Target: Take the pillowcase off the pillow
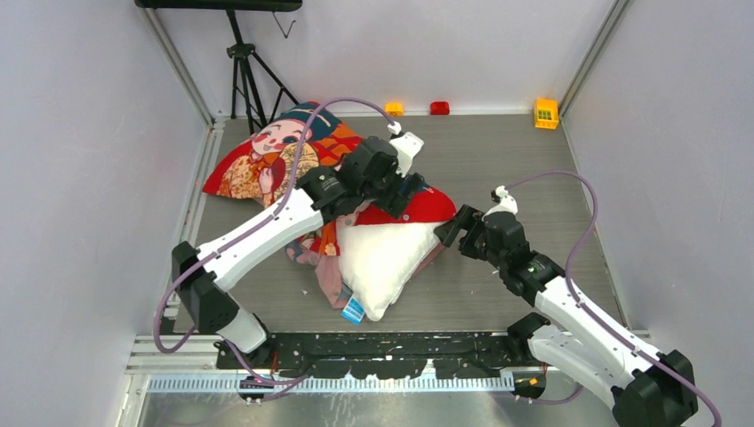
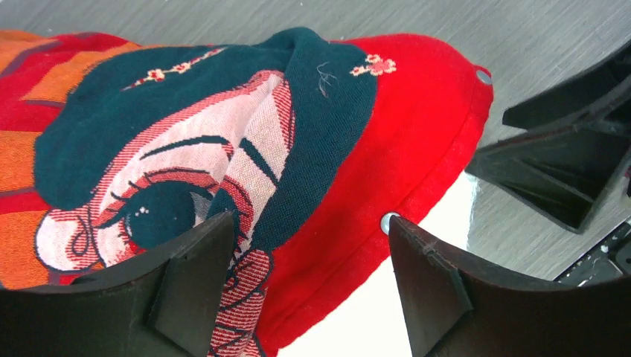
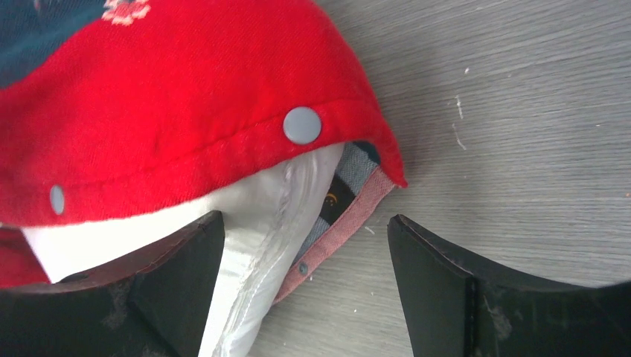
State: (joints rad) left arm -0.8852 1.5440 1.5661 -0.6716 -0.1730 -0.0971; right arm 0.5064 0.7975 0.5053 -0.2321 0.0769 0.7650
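Note:
The red pillowcase (image 1: pixel 267 156) with its cartoon child lies bunched at the back left, and its snap-button hem (image 1: pixel 418 206) drapes over the far end of the white pillow (image 1: pixel 387 253). The pillow's near half is bare, with a blue tag (image 1: pixel 353 310) at its near corner. My left gripper (image 1: pixel 409 189) hovers open over the hem; in the left wrist view the gripper (image 2: pixel 309 223) straddles red pillowcase (image 2: pixel 223 134) and pillow (image 2: pixel 372 312) without pinching either. My right gripper (image 1: pixel 452 229) stands open at the hem's right corner. In the right wrist view the gripper (image 3: pixel 303 219) spans the pillow's corner (image 3: pixel 253 223) below the pillowcase (image 3: pixel 186 97).
Three toy bricks sit along the back wall: orange (image 1: pixel 394 108), red (image 1: pixel 439 108) and yellow (image 1: pixel 546 112). A black tripod (image 1: pixel 244 76) stands at the back left. White walls close in the left and right sides of the grey table (image 1: pixel 533 169).

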